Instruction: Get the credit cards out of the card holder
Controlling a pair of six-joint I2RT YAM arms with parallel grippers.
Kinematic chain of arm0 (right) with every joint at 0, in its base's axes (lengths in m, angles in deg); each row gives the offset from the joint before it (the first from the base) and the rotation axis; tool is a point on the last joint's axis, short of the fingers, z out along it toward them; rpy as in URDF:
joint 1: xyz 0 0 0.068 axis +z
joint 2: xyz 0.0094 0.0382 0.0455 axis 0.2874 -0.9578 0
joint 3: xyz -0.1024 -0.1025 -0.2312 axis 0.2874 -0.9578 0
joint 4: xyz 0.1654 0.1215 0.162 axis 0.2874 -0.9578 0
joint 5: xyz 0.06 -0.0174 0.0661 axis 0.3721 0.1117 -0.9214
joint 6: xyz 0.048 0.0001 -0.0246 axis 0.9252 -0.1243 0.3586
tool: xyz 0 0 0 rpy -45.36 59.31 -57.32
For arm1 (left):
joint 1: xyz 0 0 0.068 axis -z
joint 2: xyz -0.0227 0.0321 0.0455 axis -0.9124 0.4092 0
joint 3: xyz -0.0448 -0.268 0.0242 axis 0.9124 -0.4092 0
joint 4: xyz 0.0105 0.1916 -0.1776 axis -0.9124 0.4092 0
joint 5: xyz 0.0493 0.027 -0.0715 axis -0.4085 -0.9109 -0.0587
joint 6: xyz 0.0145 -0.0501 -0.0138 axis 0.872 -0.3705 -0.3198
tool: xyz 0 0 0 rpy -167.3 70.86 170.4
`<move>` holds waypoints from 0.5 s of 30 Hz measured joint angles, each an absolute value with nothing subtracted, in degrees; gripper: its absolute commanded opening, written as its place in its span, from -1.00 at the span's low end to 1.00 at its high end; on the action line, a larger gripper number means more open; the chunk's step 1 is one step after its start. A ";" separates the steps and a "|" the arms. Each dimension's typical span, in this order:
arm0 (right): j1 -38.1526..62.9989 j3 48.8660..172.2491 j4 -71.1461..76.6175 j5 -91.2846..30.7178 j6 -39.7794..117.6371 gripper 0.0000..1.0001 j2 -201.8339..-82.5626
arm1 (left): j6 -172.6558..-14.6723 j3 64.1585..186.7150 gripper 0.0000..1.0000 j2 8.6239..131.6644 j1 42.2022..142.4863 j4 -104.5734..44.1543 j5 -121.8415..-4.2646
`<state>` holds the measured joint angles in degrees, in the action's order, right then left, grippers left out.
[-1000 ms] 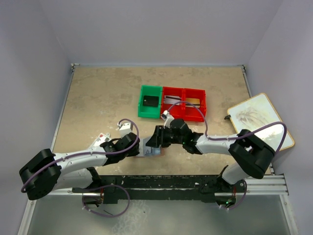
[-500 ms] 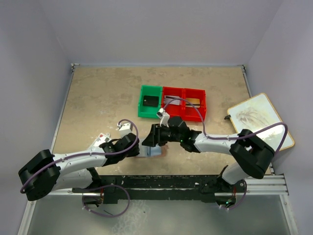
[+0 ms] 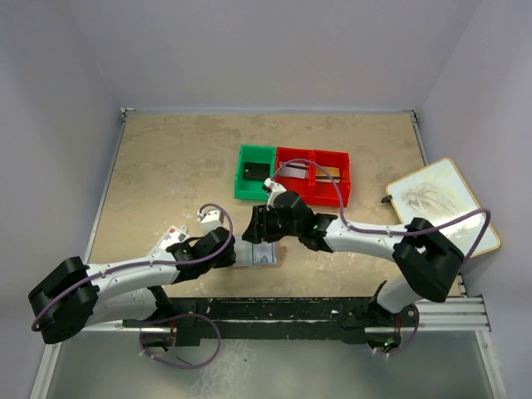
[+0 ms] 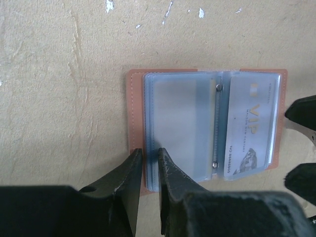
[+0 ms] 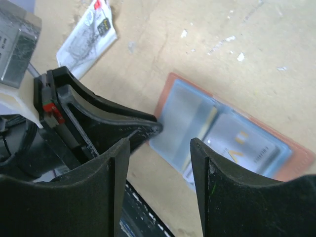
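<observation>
Right, your worktop [image 3: 166,166] carries a green bin [image 3: 254,172] and a joined pair of red bins [image 3: 314,176] toward the back, well apart from the action. Both arms meet at the near middle.

The right gripper [image 5: 160,143] hangs above the card holder [image 4: 197,123]. Its jaws are about half open and empty, and the holder shows through the gap.

The left gripper [image 4: 148,153] comes in low from the left with its jaws narrow. The tips straddle the holder's brown rim at one corner. You can't tell whether they pinch it or only press on it.

The holder lies open and flat on the worktop, lining up, clear sleeves showing. A pale VIP card [image 4: 252,123] sits in the sleeve farthest from the left jaws.

A white packet [image 3: 173,236] with a red mark lies just beside the left arm.
</observation>
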<state>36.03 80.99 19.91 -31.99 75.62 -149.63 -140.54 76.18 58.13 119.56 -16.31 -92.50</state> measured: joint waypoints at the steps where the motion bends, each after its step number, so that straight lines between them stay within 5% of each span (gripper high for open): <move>1: 36.05 80.83 17.92 -30.63 75.62 0.13 -148.62 | -140.61 76.18 -0.67 58.13 119.56 -16.31 -92.50; 15: 33.62 67.44 20.92 -29.30 84.32 0.17 -143.18 | -140.61 76.18 -0.67 58.24 119.56 -16.47 -92.33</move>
